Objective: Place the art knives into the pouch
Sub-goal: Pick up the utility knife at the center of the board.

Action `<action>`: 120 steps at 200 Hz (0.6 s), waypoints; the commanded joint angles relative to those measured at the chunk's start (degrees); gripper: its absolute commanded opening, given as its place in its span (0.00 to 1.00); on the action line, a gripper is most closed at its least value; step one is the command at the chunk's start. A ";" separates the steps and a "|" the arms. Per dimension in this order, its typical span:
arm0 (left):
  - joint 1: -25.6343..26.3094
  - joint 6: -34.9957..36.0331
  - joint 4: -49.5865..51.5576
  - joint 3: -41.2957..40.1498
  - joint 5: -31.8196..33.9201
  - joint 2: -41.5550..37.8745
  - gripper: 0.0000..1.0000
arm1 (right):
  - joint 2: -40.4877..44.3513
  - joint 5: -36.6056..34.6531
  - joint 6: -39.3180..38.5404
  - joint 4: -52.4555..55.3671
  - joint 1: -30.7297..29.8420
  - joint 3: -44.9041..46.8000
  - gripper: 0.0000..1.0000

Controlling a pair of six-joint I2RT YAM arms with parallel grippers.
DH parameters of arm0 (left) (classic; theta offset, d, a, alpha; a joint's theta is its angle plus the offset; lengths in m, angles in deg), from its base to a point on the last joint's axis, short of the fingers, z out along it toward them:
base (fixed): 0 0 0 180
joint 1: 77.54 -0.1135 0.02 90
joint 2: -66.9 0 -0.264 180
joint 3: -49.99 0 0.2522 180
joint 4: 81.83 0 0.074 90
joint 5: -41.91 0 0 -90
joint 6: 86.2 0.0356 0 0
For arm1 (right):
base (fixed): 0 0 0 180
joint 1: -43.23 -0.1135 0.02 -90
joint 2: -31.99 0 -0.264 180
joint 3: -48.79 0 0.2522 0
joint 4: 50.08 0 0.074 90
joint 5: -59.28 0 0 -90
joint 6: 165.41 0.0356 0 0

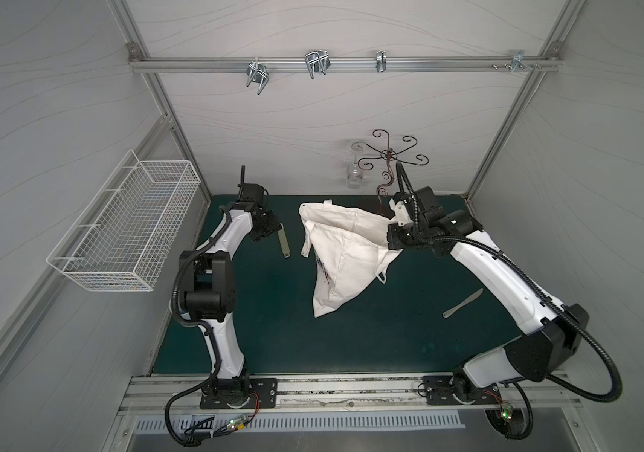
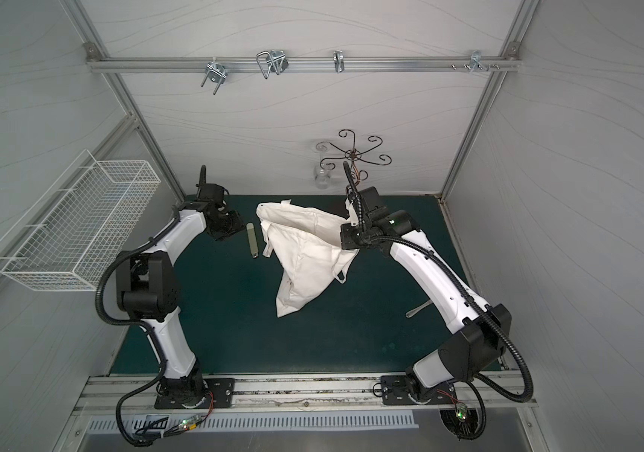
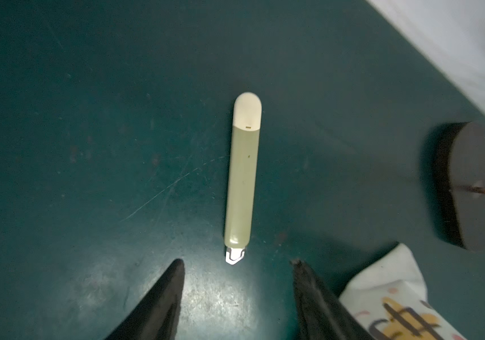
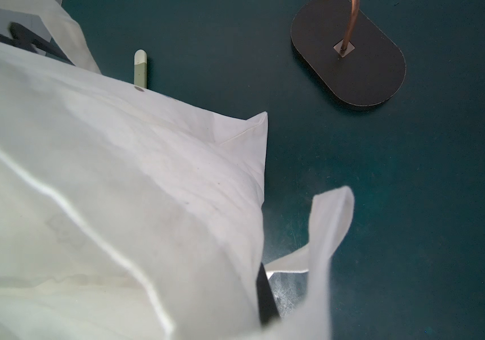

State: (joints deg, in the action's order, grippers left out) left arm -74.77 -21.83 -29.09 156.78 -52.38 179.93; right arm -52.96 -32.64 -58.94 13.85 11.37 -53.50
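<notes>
Where pouch (image 4: 117, 176) drapes, right fingers (image 4: 266, 300) half-hidden (art knife (image 4: 140, 69) too).

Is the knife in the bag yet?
No, the knife lies bare on the green mat, outside the bag.

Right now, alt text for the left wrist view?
A pale green art knife with a cream cap lies flat on the dark green mat, its metal tip pointing at the open, empty left tool just short of it. A printed corner of the white pouch and a dark stand base edge the frame.
</notes>
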 commanded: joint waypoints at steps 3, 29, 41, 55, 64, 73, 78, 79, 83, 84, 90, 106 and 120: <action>0.74 2.34 0.95 4.51 5.35 3.77 0.62 | -0.31 0.39 -1.16 0.67 0.11 0.33 0.00; 1.50 2.79 2.64 8.32 5.73 8.48 0.62 | -0.20 0.30 -1.42 0.58 0.11 0.65 0.00; 2.04 3.19 2.85 9.50 6.46 10.11 0.62 | -0.21 0.59 -1.53 0.29 0.09 0.87 0.00; 2.63 3.65 3.49 11.43 6.73 11.92 0.62 | -0.31 0.59 -1.57 0.32 0.03 0.88 0.00; 2.90 3.91 3.81 12.31 6.80 13.04 0.62 | -0.23 0.69 -1.68 0.36 0.06 1.02 0.00; 3.16 4.09 4.04 13.92 6.82 13.83 0.63 | -0.15 0.75 -1.65 0.27 0.06 1.18 0.00; 3.37 4.18 4.33 14.74 6.84 14.49 0.63 | -0.12 0.62 -1.70 0.28 0.05 1.25 0.00; 3.42 4.18 4.43 14.86 6.84 14.67 0.63 | -0.13 0.65 -1.75 0.32 0.04 1.21 0.00; 3.49 4.31 4.71 15.39 6.84 15.08 0.63 | -0.10 0.61 -1.74 0.36 0.04 1.30 0.00; 3.53 4.33 4.75 15.45 6.84 15.18 0.63 | -0.12 0.60 -1.81 0.36 0.04 1.32 0.00; 3.73 4.36 5.10 16.06 6.84 15.87 0.63 | -0.09 0.68 -1.76 0.30 0.05 1.36 0.00; 4.10 4.58 5.99 17.41 6.93 17.51 0.63 | -0.04 0.68 -1.85 0.30 0.03 1.53 0.00; 4.41 4.62 6.44 17.94 6.92 18.42 0.63 | 0.04 0.72 -1.88 0.35 0.04 1.67 0.00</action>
State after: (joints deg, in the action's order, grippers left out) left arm -71.03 -18.66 -24.92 171.65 -46.70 195.77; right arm -52.96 -32.27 -59.44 13.57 11.37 -52.52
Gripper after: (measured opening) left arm 0.627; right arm 0.049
